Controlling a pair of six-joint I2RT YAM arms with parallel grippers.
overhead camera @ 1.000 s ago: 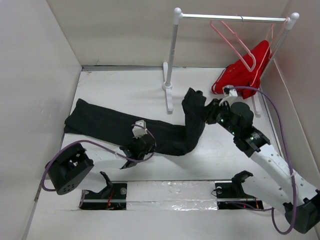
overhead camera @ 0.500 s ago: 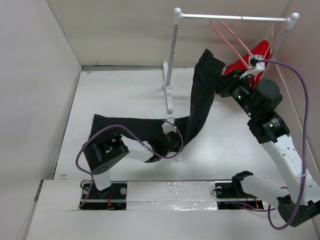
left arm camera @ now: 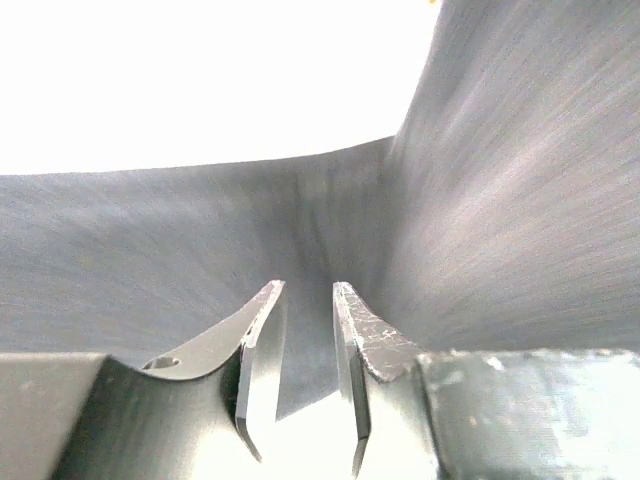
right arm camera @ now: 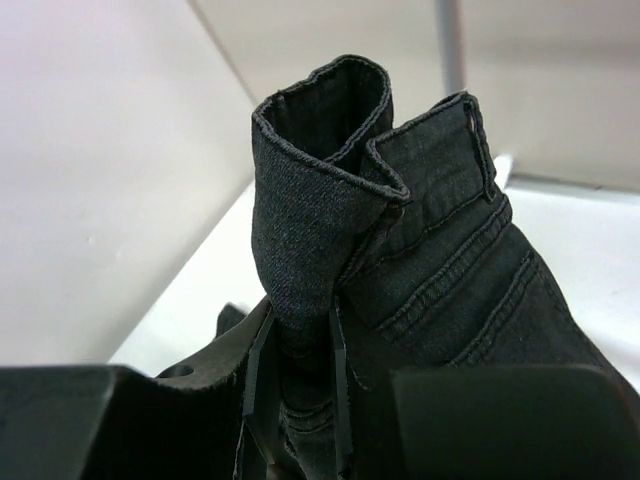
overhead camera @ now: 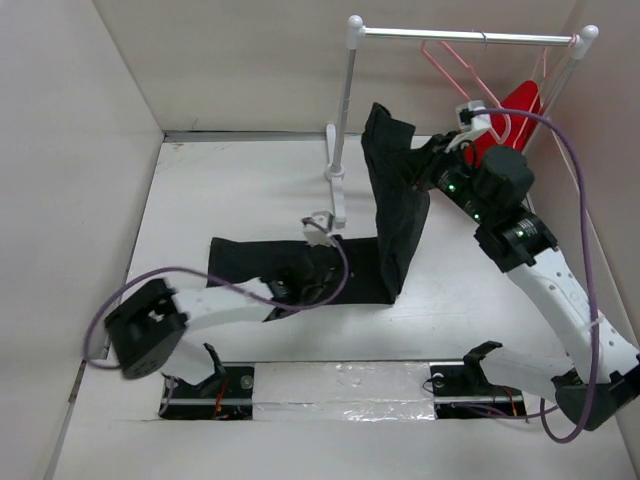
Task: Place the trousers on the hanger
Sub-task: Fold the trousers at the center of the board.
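your right gripper (right arm camera: 297, 335) clamped the trousers (overhead camera: 395, 215) at the waistband, lifted just below the rail (overhead camera: 460, 36), but the hanger (overhead camera: 460, 75) hung bare from that rail, so threading remained. the right wrist view showed that pinch plainly, the overhead didn't. at the left gripper (left arm camera: 307, 290), on a leg well clear of the rail, you couldn't tell grip from gap.

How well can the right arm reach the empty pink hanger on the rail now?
Probably well: the right claw, shut on the trousers, is raised close beside the hanger, with nothing visible between them.
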